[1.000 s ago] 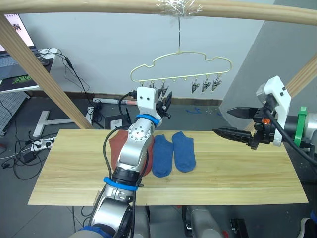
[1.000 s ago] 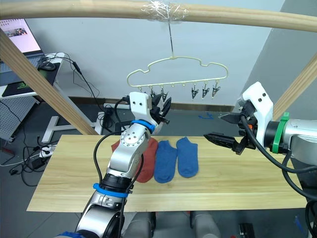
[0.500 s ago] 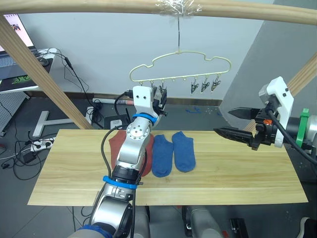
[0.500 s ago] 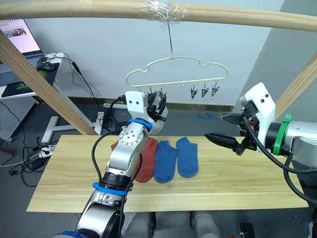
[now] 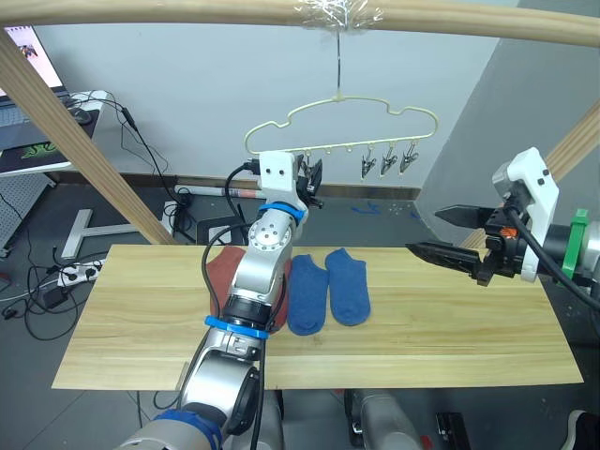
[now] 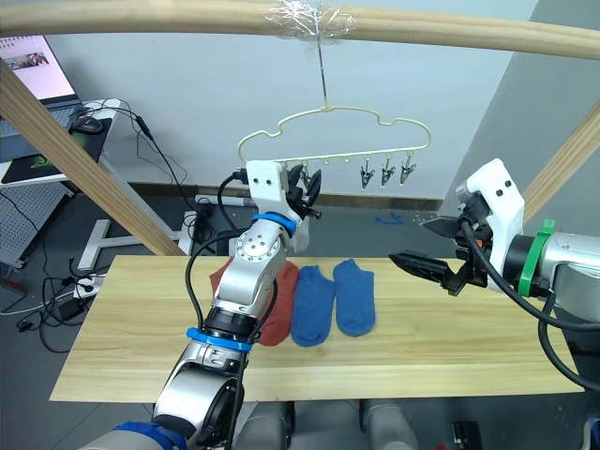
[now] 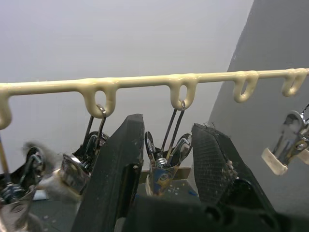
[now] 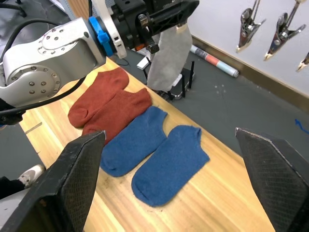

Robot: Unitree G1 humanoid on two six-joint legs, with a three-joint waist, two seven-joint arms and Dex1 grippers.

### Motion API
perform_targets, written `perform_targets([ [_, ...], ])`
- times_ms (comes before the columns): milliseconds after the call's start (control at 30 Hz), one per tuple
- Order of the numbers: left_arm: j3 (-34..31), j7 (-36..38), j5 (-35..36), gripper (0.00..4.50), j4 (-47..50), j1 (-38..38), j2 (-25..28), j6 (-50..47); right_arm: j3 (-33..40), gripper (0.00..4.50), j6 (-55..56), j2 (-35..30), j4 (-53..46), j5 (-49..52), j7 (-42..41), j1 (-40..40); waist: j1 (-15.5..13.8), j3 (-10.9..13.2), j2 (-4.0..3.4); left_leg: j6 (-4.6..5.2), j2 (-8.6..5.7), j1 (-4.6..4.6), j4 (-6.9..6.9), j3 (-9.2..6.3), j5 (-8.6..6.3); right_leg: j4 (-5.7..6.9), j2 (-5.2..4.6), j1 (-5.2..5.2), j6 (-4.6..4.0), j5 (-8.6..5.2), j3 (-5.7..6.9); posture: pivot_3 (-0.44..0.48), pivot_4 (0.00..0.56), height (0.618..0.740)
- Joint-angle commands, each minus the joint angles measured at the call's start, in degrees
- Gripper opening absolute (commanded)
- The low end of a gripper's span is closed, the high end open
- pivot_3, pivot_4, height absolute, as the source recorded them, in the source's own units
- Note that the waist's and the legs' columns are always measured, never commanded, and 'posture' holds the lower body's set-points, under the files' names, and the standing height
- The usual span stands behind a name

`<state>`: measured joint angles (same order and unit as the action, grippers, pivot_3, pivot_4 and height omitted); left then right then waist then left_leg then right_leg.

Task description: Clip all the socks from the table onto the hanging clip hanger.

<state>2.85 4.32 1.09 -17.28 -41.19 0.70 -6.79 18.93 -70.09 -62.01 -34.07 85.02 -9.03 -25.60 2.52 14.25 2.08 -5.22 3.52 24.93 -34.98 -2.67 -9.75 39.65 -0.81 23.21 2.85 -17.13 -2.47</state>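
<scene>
The left hand (image 7: 164, 159) is raised to the clip hanger (image 5: 339, 122) in the upper centre of the head views, and its 2 black fingers (image 7: 116, 164) are held apart on either side of a silver clip (image 7: 161, 169) that hangs from a loop of the hanger's bar. In the right wrist view a light grey sock (image 8: 169, 58) is seen hanging at that hand, though what grips it cannot be told. 3 more clips (image 5: 386, 159) are seen near the right end of the bar. The right hand (image 5: 448, 234) is held at the right of the frame, above the right part of the desk (image 5: 141, 319), with its fingers spread wide and nothing between them. 2 blue socks (image 5: 328, 289) are laid flat side by side at the centre of the desk, and 2 rust-red socks (image 8: 108, 104) are laid just left of them, overlapping each other, the nearer one touching a blue sock.
</scene>
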Motion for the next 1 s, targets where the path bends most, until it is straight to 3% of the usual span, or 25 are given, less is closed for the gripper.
perform_targets([
  [33, -0.4, -0.3, -0.1, 1.81, 0.9, -1.3, -0.5, 1.7, 1.2, 4.50, 2.1, -1.5, -1.4, 2.3, 1.0, 0.6, 0.0, 0.0, 0.01, 0.00, 0.00, 0.00, 0.00, 0.00, 0.00, -0.01, 0.00, 0.00, 0.00, 0.00, 0.00, -0.140, 0.229, 0.740],
  [400, -1.0, -0.3, -0.2, 1.81, 0.4, -1.4, -0.8, 2.1, 0.5, 4.50, 4.5, -3.5, -1.1, 3.9, 2.0, 1.8, 0.3, 0.0, 0.01, 0.01, 0.00, 0.01, 0.00, 0.02, 0.00, -0.04, 0.00, 0.00, 0.03, -0.01, -0.02, -0.140, 0.237, 0.740],
  [500, -1.1, -0.3, -0.2, 0.92, 0.3, -1.4, -0.8, 2.1, 0.2, 4.50, 4.9, -3.9, -1.0, 4.2, 2.1, 1.9, 0.3, 0.0, 0.01, 0.01, 0.00, 0.01, 0.01, 0.02, -0.01, -0.06, 0.00, 0.00, 0.03, -0.01, -0.02, -0.140, 0.237, 0.740],
  [633, -1.0, -0.2, -0.1, 0.08, 0.5, -1.3, -1.0, 2.1, 0.2, 4.50, 5.3, -4.1, -0.9, 4.4, 2.2, 2.1, 0.4, 0.0, 0.01, 0.01, 0.00, 0.01, 0.01, 0.02, -0.01, -0.08, 0.00, -0.01, 0.03, -0.01, -0.03, -0.136, 0.240, 0.740],
  [800, -1.4, 0.0, 0.2, 0.02, 0.5, -1.6, -0.8, 2.0, -1.3, 4.50, 5.9, -3.7, -0.7, 3.7, 2.6, 2.0, 0.4, 0.0, 0.01, 0.02, 0.00, 0.00, 0.01, 0.03, -0.01, -0.11, 0.00, -0.02, 0.05, -0.01, -0.03, -0.125, 0.238, 0.740],
  [933, -2.7, 2.1, 3.2, 0.02, 1.9, -2.2, -0.6, -1.3, -9.1, 4.50, 5.4, -0.6, 0.3, -2.9, 4.0, -0.4, 0.5, 0.0, 0.01, 0.02, 0.01, 0.00, 0.01, 0.03, -0.01, -0.13, 0.01, -0.03, 0.06, 0.00, -0.03, -0.109, 0.227, 0.740],
  [1000, -3.7, 4.1, 5.5, 0.02, 3.2, -2.5, 0.0, -3.7, -17.2, 4.50, 4.9, 1.0, 0.7, -12.0, 2.1, -3.2, 0.7, 0.0, 0.00, 0.02, 0.01, 0.00, 0.00, 0.02, -0.01, -0.12, 0.01, -0.03, 0.07, 0.00, -0.03, -0.100, 0.222, 0.740],
])
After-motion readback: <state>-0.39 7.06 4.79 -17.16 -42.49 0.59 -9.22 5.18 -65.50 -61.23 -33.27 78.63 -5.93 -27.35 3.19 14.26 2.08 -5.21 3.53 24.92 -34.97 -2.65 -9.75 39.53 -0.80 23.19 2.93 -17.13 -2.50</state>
